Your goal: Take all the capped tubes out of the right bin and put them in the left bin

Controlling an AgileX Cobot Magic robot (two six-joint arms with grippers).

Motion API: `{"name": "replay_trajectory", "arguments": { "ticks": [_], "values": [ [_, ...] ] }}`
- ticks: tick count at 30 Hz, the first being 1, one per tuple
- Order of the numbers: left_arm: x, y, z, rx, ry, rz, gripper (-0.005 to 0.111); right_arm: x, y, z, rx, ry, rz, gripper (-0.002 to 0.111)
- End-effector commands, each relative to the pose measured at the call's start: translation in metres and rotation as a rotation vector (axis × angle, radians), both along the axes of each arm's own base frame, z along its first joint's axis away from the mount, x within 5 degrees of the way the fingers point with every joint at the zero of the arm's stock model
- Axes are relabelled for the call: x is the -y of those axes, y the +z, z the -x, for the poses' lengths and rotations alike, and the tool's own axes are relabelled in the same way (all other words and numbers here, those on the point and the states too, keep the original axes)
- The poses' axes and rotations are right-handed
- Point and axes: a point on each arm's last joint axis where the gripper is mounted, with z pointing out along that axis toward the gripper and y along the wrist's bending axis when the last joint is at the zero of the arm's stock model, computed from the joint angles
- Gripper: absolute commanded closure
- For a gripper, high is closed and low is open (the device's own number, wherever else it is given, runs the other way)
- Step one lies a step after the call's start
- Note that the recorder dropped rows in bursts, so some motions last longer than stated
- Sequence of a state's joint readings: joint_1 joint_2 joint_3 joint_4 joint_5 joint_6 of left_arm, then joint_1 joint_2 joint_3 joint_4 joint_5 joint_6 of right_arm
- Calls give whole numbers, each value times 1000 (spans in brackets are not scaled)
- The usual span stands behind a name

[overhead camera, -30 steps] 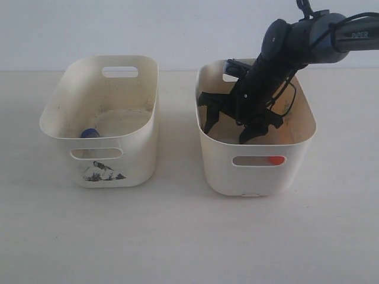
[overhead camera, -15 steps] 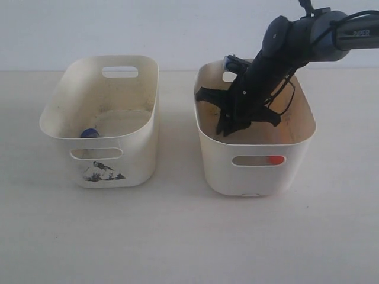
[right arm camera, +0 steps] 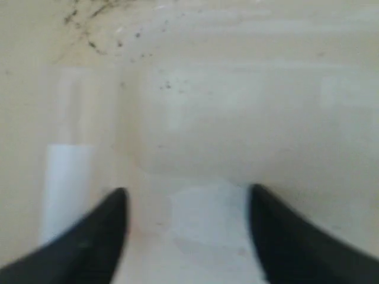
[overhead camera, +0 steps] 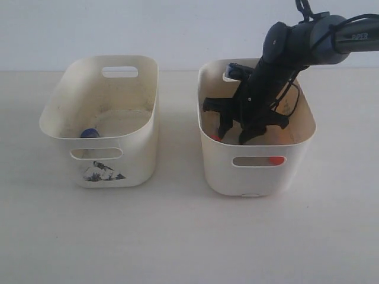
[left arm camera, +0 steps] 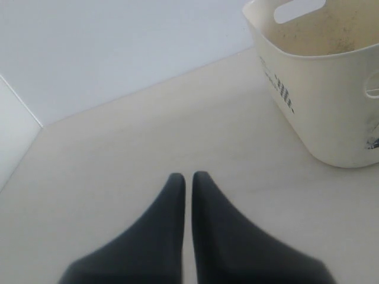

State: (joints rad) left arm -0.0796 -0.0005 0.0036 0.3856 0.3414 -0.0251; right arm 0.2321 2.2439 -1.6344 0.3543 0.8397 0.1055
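Note:
The right bin point(overhead camera: 260, 177), plain-fronted, holds my right gripper point(overhead camera: 235, 134), which is open and reaching down toward the floor. An orange-red cap point(overhead camera: 276, 160) shows through the bin's front slot, to the right of the fingers. In the right wrist view the right gripper point(right arm camera: 188, 204) is open over a blurred pale patch on the floor; I cannot tell what it is. A blurred clear tube point(right arm camera: 68, 177) lies beside one finger. The left bin point(overhead camera: 136, 165) with the black mark holds a blue-capped tube point(overhead camera: 89, 133). My left gripper point(left arm camera: 188, 177) is shut and empty over bare table, apart from the left bin point(left arm camera: 331, 106).
The two bins stand side by side on a pale table with a gap point(overhead camera: 177, 136) between them. The right arm point(overhead camera: 296, 44) leans in over the right bin's far rim. A white wall rises behind the table.
The right gripper pulled up and toward the bin's left side, then dropped again; its open fingers now sit low in the right bin. The left bin and its tube have not moved.

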Motion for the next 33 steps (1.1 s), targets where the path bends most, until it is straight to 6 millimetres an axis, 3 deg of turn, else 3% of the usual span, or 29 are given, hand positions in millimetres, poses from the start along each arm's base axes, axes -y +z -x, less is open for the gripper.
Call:
{"name": "replay_trajectory", "arguments": {
  "ticks": [1,7,13,16,21,22,23,25,26,28,33],
  "values": [
    [1,2,0,8,-5,13,102,-2,3,3,-6,16,8,27],
    [1,2,0,8,-5,13,102,-2,11,5,-5,23,3,27],
    [1,2,0,8,-5,13,102,6,36,1,47,27,103,33],
    [1,2,0,8,-5,13,102,8,47,-2,63,11,126,51],
    [1,2,0,8,-5,13,102,7,52,-5,77,14,118,93],
    [1,2,0,8,-5,13,102,7,52,-5,76,14,117,95],
    [1,2,0,8,-5,13,102,6,53,-4,72,7,101,94],
    [1,2,0,8,-5,13,102,1,51,-4,60,18,52,79],
    [1,2,0,8,-5,13,102,-2,47,-4,48,13,27,61],
    [1,2,0,8,-5,13,102,-3,42,-5,44,6,18,40],
    [1,2,0,8,-5,13,102,-4,29,-7,18,6,25,52]
  ]
}}
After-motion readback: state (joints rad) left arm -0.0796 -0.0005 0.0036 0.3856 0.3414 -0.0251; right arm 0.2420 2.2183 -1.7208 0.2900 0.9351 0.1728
